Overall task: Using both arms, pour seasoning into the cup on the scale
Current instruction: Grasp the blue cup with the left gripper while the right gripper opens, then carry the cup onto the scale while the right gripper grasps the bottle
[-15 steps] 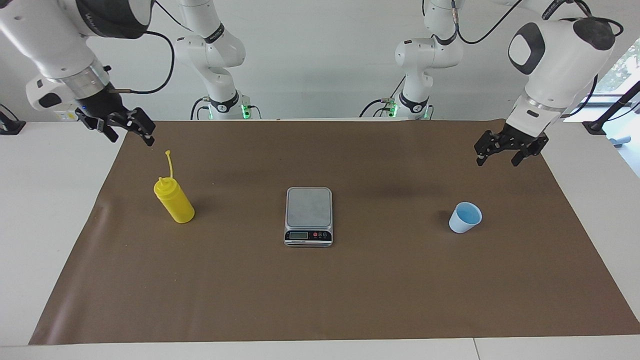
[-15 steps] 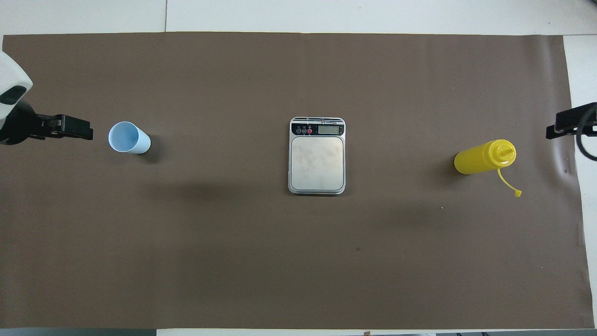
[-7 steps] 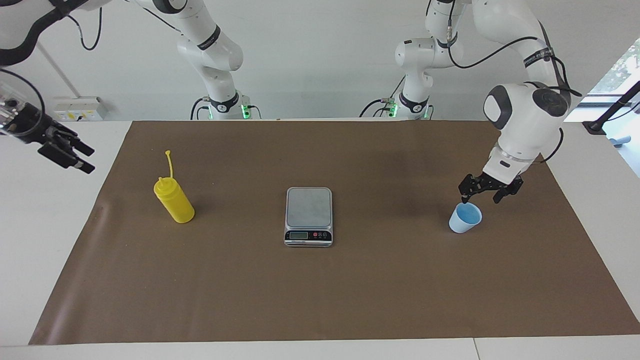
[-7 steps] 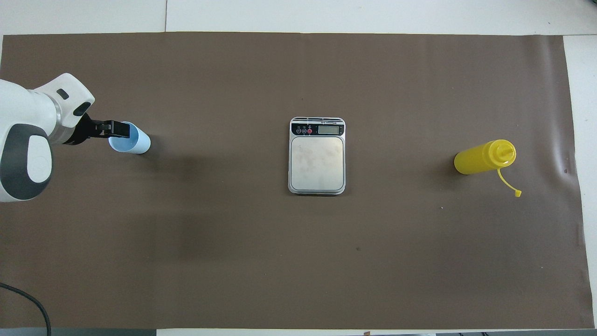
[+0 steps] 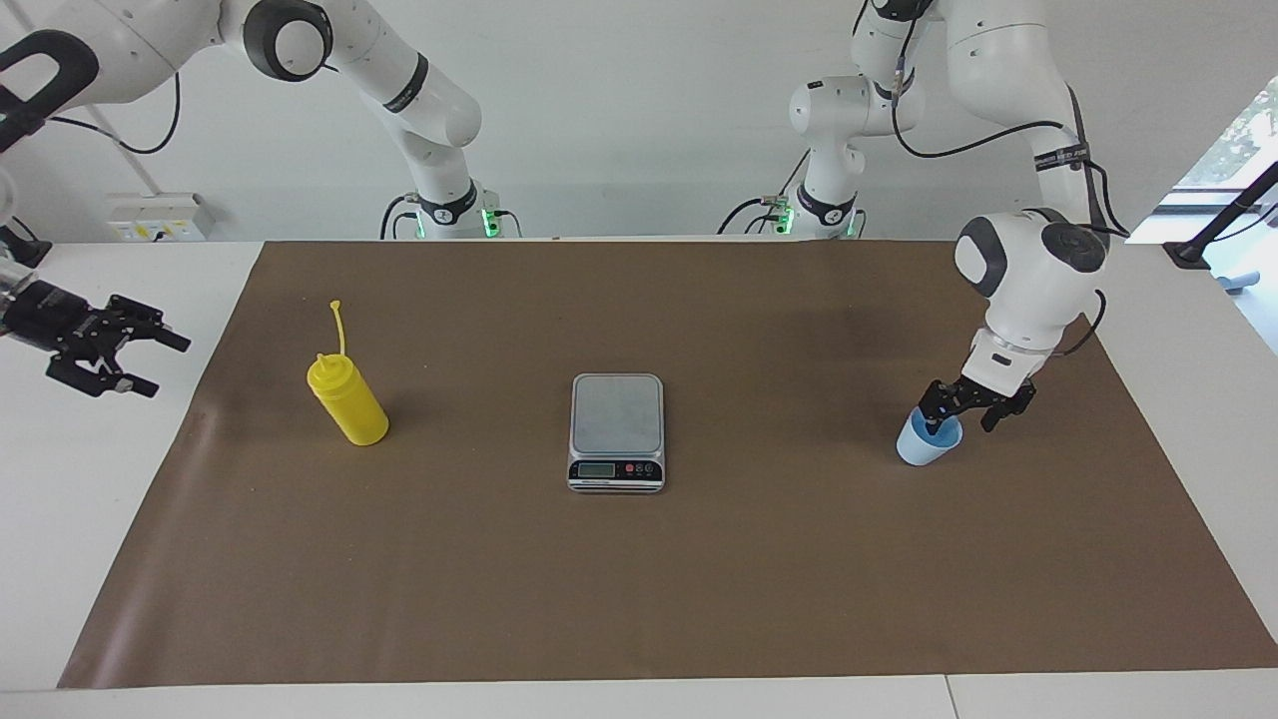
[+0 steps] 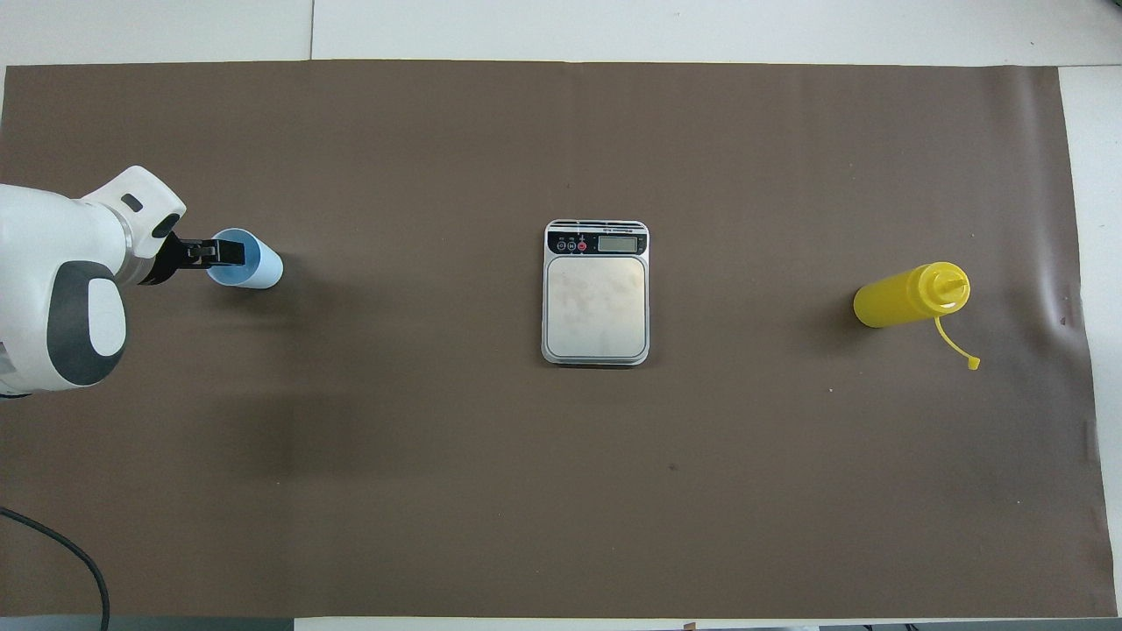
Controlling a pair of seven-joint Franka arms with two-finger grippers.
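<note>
**Kid:** While the left gripper sits at the cup, what step is this?

**Helper:** It looks like the start: picking up the cup. One finger dips inside the rim and one stays outside, so the gripper is open around the cup wall, not squeezing yet. The cup stands on the brown mat on the tabletop, at the right of the facing picture.

**Kid:** What comes next?

**Helper:** I think it must pinch the wall, lift, and set the cup on the scale in the middle. The yellow seasoning stands upright at the left, untouched.

**Kid:** And the right gripper?

**Helper:** It hangs open and empty over the white tabletop at the left edge, beside the mat.

**Kid:** Anything hard to see?

**Helper:** The scale's display is too small to read. The overhead picture leaves the right gripper out.
</note>
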